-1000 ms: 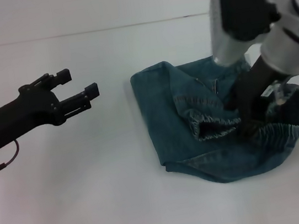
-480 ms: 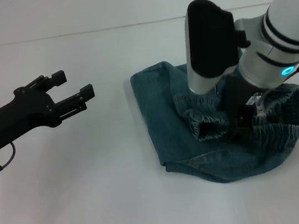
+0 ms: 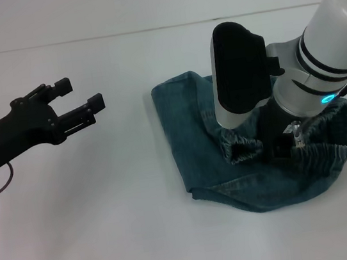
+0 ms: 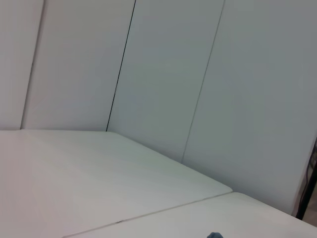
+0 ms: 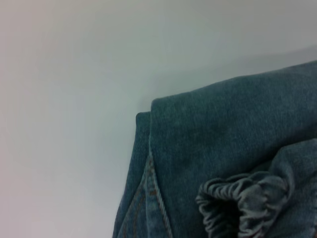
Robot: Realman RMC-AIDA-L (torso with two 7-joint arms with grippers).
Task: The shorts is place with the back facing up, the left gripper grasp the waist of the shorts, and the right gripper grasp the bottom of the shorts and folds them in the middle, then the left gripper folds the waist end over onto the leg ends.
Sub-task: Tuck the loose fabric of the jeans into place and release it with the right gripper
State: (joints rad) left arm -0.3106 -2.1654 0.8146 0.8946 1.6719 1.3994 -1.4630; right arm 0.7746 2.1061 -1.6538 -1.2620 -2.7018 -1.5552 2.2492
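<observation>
The denim shorts (image 3: pixel 255 157) lie bunched on the white bench (image 3: pixel 112 242), right of centre, long axis running left to right. The right gripper (image 3: pixel 282 147) presses into the gathered waistband; its grip can't be made out. The left gripper (image 3: pixel 79 104) hovers spread wide, well apart from the cloth.

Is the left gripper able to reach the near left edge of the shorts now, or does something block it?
Probably yes. The left gripper hovers open over bare table, nothing between it and the shorts. The right gripper works farther right.
</observation>
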